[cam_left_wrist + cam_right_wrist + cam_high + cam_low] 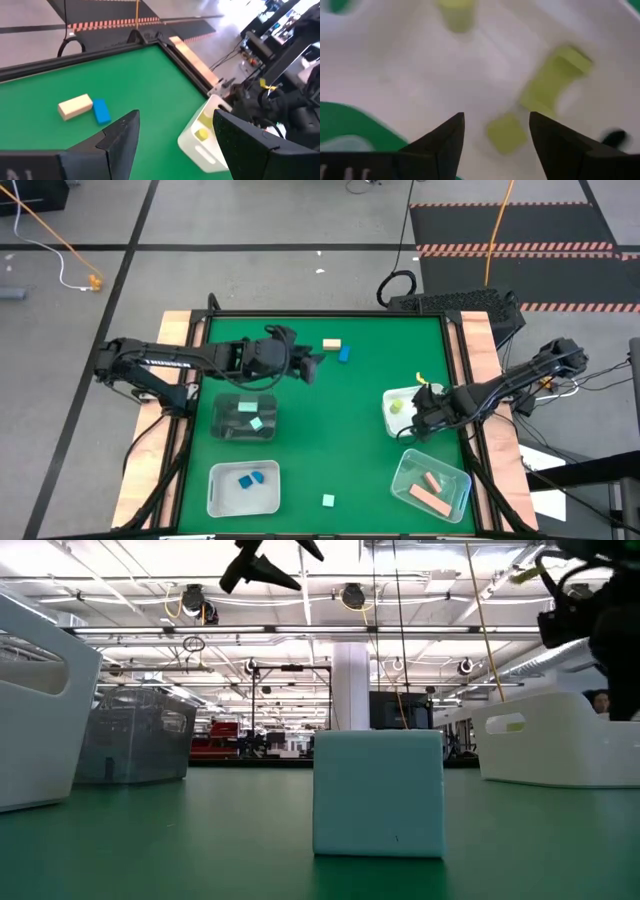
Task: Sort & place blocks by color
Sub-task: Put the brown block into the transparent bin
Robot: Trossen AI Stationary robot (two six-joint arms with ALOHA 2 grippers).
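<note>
My right gripper [420, 408] hangs over the white bin [392, 420] at the table's right, pointing down with open fingers [496, 125]. Yellow-green blocks [555, 75] lie in the bin; one [506, 132] shows just beyond the fingertips, touching neither. My left gripper [310, 366] stands open above the table's far middle, nothing between its fingers [175, 135]. A tan block [332, 343] and a blue block [344, 354] lie side by side beyond it. A pale mint block [328, 500] sits near the front edge, at the middle of the low view [378, 792].
A dark tray [225, 430] with mint blocks stands at left centre. A white tray [220, 500] at the near left holds blue blocks. A clear tray [455, 495] at the near right holds salmon blocks. Bare green surface lies in the middle.
</note>
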